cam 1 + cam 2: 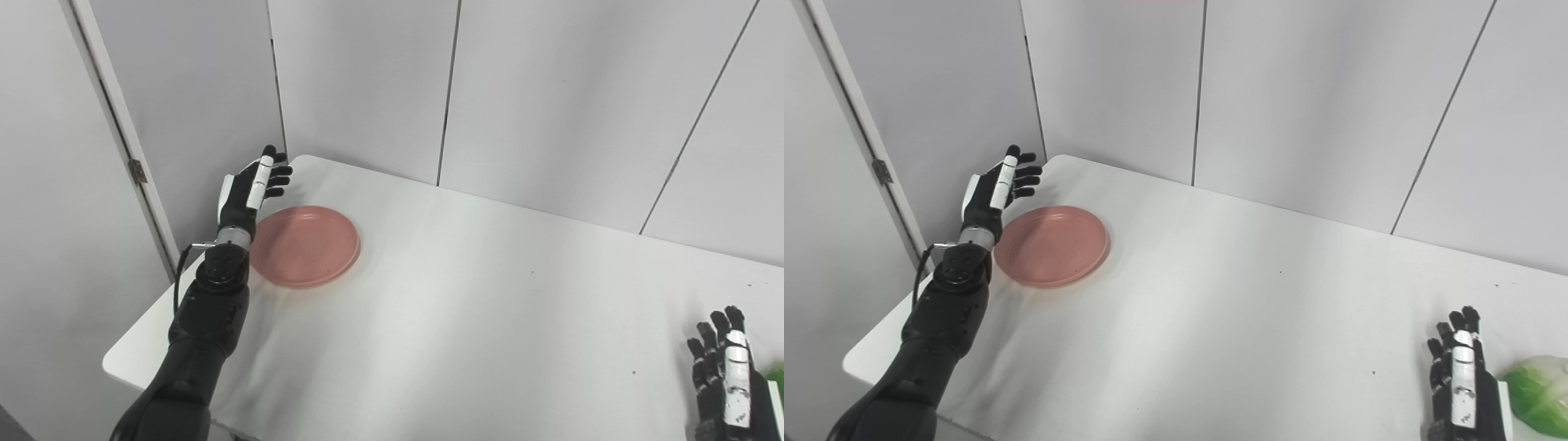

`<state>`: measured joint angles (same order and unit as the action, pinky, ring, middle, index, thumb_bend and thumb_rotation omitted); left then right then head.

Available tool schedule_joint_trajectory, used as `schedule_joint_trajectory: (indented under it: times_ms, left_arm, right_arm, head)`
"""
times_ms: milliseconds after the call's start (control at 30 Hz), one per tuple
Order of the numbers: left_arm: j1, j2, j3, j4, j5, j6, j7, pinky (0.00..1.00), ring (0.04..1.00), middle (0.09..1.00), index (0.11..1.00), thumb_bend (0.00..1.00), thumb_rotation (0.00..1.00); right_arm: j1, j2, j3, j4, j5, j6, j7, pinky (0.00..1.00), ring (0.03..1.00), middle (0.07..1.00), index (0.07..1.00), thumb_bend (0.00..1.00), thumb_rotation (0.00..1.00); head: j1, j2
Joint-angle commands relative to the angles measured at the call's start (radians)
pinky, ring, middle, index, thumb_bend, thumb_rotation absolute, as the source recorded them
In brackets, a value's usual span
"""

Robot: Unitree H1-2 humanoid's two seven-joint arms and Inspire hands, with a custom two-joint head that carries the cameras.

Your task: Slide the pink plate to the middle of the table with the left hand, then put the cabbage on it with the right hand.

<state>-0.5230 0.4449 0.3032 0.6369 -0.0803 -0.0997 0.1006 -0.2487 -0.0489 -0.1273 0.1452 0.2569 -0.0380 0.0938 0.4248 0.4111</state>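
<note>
Here, left eye view. The pink plate (304,246) lies flat on the white tabletop (465,318), near the far left corner and well short of the middle. The left hand (252,187) stands upright at the plate's outer rim, fingers spread and holding nothing; whether the heel of the hand touches the rim I cannot tell. The right hand (726,373) waits at the lower right edge, fingers up and apart, empty. Only a sliver of green shows beside it here.

Judgement on handling: the plate looks rigid, shallow and light, likely plastic or melamine, with a low raised lip. It should slide readily on the smooth tabletop. Best contact is the outer left rim, pushed sideways with the flat of the fingers; a push set too high may tip or ride over the lip.

Right eye view. Same layout: the plate (1051,246) at far left, the left hand (998,184) open beside its outer edge, the right hand (1461,373) open and low. The cabbage (1540,386) shows better here, a pale green leafy head just beside the right hand at the frame's right edge, partly cut off, apparently not touching it.

Judgement: the cabbage looks bulky, fairly soft on the outside with loose leaves, possibly a toy. A wide wrap around its body suits it better than a pinch at the leaves.
</note>
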Motion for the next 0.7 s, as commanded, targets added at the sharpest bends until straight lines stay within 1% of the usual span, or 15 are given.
schedule_joint_trajectory:
  times_ms: [0,100,200,300,433,500,667]
  left_arm:
    - [-0.063,0.040,0.004,0.000,0.006,-0.049,0.014,0.72,0.728,0.711,0.697,0.74,1.00]
    - [-0.054,0.034,0.008,0.007,-0.001,-0.045,0.019,0.72,0.720,0.708,0.691,0.72,1.00]
    - [-0.042,0.034,-0.002,0.025,0.021,-0.063,0.036,0.73,0.726,0.716,0.707,0.71,1.00]
    - [-0.038,0.029,0.005,0.057,0.017,-0.083,0.052,0.76,0.727,0.720,0.715,0.71,1.00]
    - [-0.027,0.028,0.002,0.064,0.026,-0.092,0.069,0.76,0.726,0.723,0.715,0.71,1.00]
    - [-0.023,0.030,0.002,0.075,0.024,-0.105,0.068,0.76,0.728,0.722,0.717,0.71,1.00]
    - [-0.019,0.034,0.004,0.109,0.017,-0.124,0.059,0.78,0.751,0.728,0.717,0.72,1.00]
  right_arm:
    - [-0.017,0.000,0.002,-0.042,-0.005,0.014,-0.009,1.00,1.000,1.000,1.000,0.42,0.81]
    - [-0.015,0.004,0.002,-0.053,0.001,0.022,-0.015,1.00,1.000,1.000,1.000,0.42,0.81]
    - [-0.012,0.008,0.002,-0.069,0.008,0.040,-0.019,1.00,1.000,1.000,1.000,0.43,0.80]
    - [-0.009,0.006,0.006,-0.082,0.001,0.052,-0.020,1.00,1.000,1.000,1.000,0.43,0.83]
    - [-0.007,0.006,0.009,-0.097,-0.005,0.068,-0.027,1.00,1.000,1.000,1.000,0.43,0.84]
    - [-0.006,0.006,0.010,-0.102,-0.004,0.072,-0.029,1.00,1.000,1.000,1.000,0.45,0.83]
    - [-0.005,0.006,0.011,-0.104,0.000,0.069,-0.030,1.00,1.000,1.000,1.000,0.42,0.84]
  head:
    - [0.000,0.001]
    - [0.002,0.002]
    - [0.002,0.003]
    - [0.003,0.006]
    - [0.005,0.007]
    - [0.005,0.007]
    - [0.012,0.007]
